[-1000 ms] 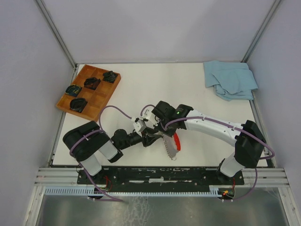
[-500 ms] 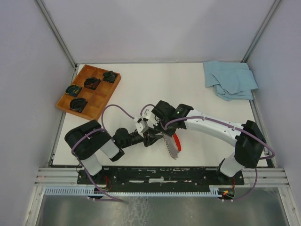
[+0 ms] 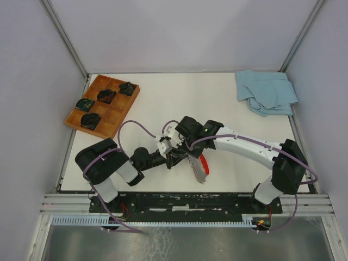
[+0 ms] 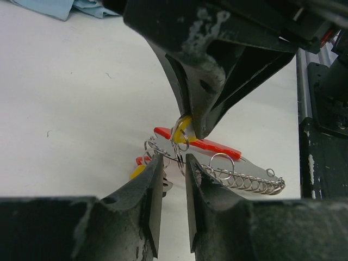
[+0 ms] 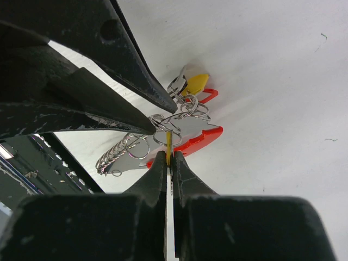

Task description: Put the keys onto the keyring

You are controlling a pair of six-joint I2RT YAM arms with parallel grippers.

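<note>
Peering past the left gripper (image 4: 169, 161), catches what the overhead view cannot: a yellow-headed key (image 4: 182, 129) pinched at the tip of the right gripper (image 5: 168, 157), with a thin wire ring of the keyring (image 4: 206, 147) against it. Places the silver chain (image 4: 247, 184) on the table (image 4: 70, 92) toward 4 o'clock of that key. Turns the same key edge-on from the right wrist, a thin yellow sliver between fingers pressed tight onto it. Adds there the red strap (image 5: 193, 141) at 3 o'clock of those fingertips, and a second yellow piece (image 5: 196, 83) at 1 o'clock of the rings. Gives from above only the layout: both arms nose to nose just on the 6 o'clock side of the table's middle, chain and strap poking out at their 4 o'clock, keys too small to tell.

Plenty of bare white surface toward 12 o'clock; near edge close at 6 o'clock. Blue cloth (image 3: 266, 91) in the 1 o'clock corner, wooden tray (image 3: 103, 106) with black coiled items (image 3: 90, 119) at 10 o'clock, both well apart from the work.

Left fingers (image 4: 152, 185) a narrow gap apart, wire rings in that gap; cannot tell whether the pads touch them.
</note>
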